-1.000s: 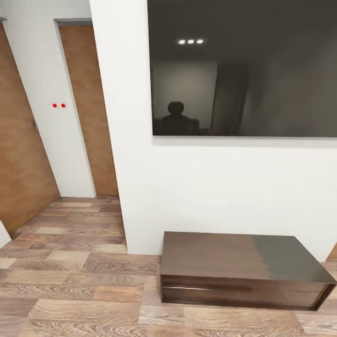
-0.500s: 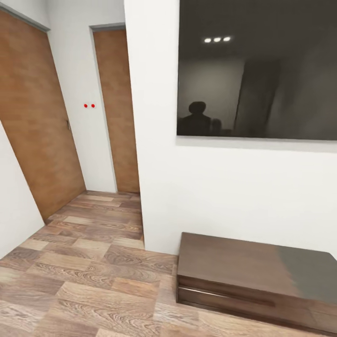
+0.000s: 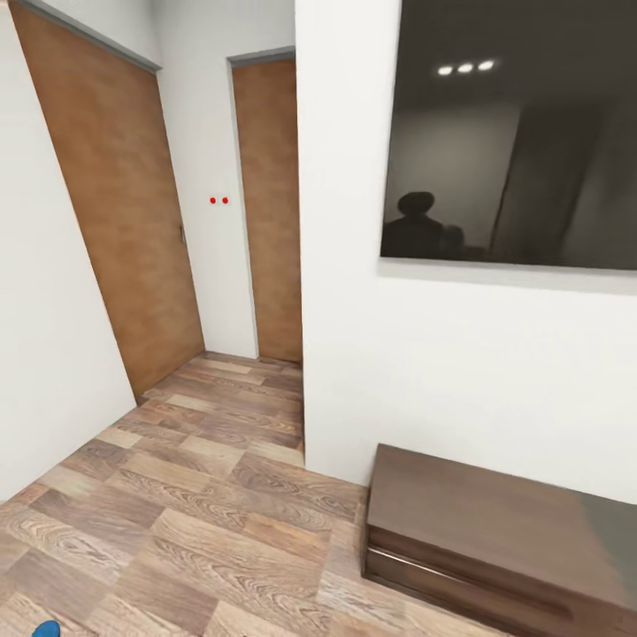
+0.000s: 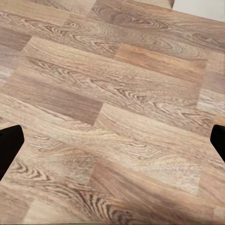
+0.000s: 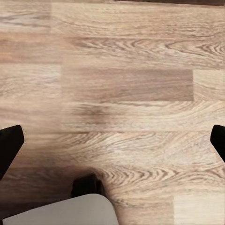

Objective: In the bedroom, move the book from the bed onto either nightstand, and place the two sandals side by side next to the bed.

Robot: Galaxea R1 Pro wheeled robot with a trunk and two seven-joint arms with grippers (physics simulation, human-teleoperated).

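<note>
here's the head view: a long low dark-brown wooden bench point(image 3: 504, 540) at about four o'clock against a white wall point(image 3: 460, 372), and above it a big dark glossy wall panel point(image 3: 522, 133) throwing back ceiling lights. at ten o'clock, two tan wood-panelled doors point(image 3: 119, 221) and a brown wood-plank floor point(image 3: 203, 495) running toward them. that bench is not the nightstand.

and look, down at seven o'clock, right on the frame edge: a sliver of bright blue point(image 3: 46, 629), likely one of the blue flat sandals, lying on the planks. too little of it shows to read which way it points.

left gripper point(image 4: 112, 140) hangs over bare floor, its black fingertips point(image 4: 9, 143) out at the far edges of its wrist view, so spread wide and carrying nothing. right gripper point(image 5: 112, 145), same story: tips apart, nothing between them, floor beneath, with a pale grey rounded part and a dark piece point(image 5: 86, 187) at six o'clock in its view, probably the robot's own base.

on handling, my read: a flat sandal should be light and a bit flexible, low to the floor, so pinch it across the sole edge near the middle, where it won't droop. the paperback will likely be thin and bendy; grab it by a long edge, close to the spine.
</note>
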